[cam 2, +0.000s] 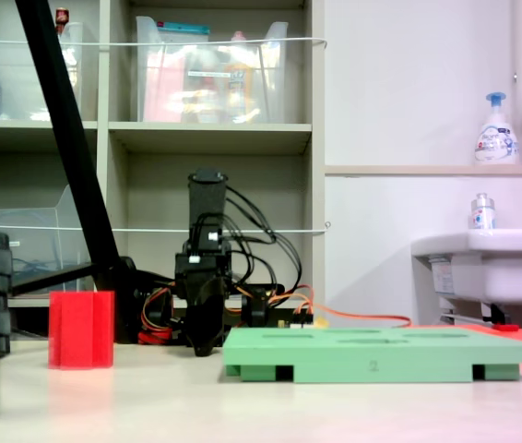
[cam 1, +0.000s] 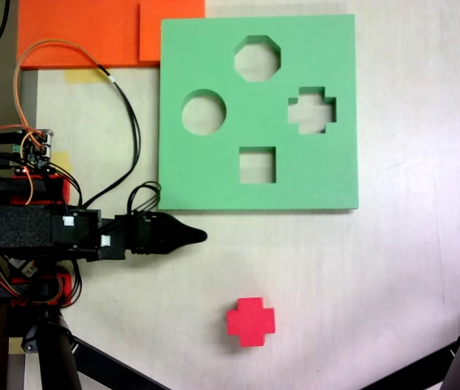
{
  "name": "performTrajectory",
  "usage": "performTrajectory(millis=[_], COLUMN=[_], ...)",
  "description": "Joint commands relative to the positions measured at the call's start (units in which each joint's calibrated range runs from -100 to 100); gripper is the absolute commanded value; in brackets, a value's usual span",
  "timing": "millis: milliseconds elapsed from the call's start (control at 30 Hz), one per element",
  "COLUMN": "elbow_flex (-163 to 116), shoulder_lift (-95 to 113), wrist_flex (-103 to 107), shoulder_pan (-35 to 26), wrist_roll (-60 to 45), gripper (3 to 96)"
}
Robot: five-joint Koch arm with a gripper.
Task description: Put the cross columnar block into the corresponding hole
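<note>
Tool: the tool [cam 1: 191, 236] sits at centre left of the first exterior view, black tips drawn together to a narrow point, nothing held. In the second exterior view it [cam 2: 204, 343] points down, close to the worktop [cam 1: 392, 284], just beside the board's near edge.
Cross columnar block: the cross columnar block [cam 1: 251, 321] stands upright at lower centre of the first exterior view, clear of the tool and of the board. In the second exterior view it [cam 2: 81, 329] stands at the left of the frame.
Green foam board: the green foam board [cam 1: 197, 179] lies flat in the upper centre of the first exterior view, with four cutouts.
Corresponding hole: the corresponding hole [cam 1: 312, 109] is toward the board's right side, empty. The octagonal cutout [cam 1: 257, 58], round cutout [cam 1: 204, 112] and square cutout [cam 1: 257, 165] are also empty.
Step in hand: judged to be the approach to the block; no grasp made yet.
Method advised: open the tool before descent, centre it over the block, and close on two opposite arms or flat faces so that the foam does not twist. Lift clear of the board edge, then turn the block until its arms match the plus outline before lowering.
Risk: the foam is light, so a glancing touch may tip or push it.
Clutter: orange foam sheets [cam 1: 84, 32] at upper left, right up against the board's corner.
</note>
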State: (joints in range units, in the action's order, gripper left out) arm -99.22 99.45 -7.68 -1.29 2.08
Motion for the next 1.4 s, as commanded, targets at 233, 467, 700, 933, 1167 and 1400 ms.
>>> performTrajectory(millis=[233, 467, 700, 933, 1167, 1400], elbow_flex=[-0.78, -0.78, -0.78, -0.78, 5.5, 48.47], shoulder_lift=[0.55, 0.55, 0.55, 0.55, 0.55, -5.74], wrist_flex=[6.67, 6.67, 6.67, 6.48, 21.31, 71.0], shoulder_pan=[0.29, 0.29, 0.24, 2.0, 4.35, 5.03], wrist_roll=[-0.15, -0.15, 0.05, 11.53, 20.95, 29.11], gripper=[49.7, 49.7, 48.2, 48.1, 43.6, 43.6])
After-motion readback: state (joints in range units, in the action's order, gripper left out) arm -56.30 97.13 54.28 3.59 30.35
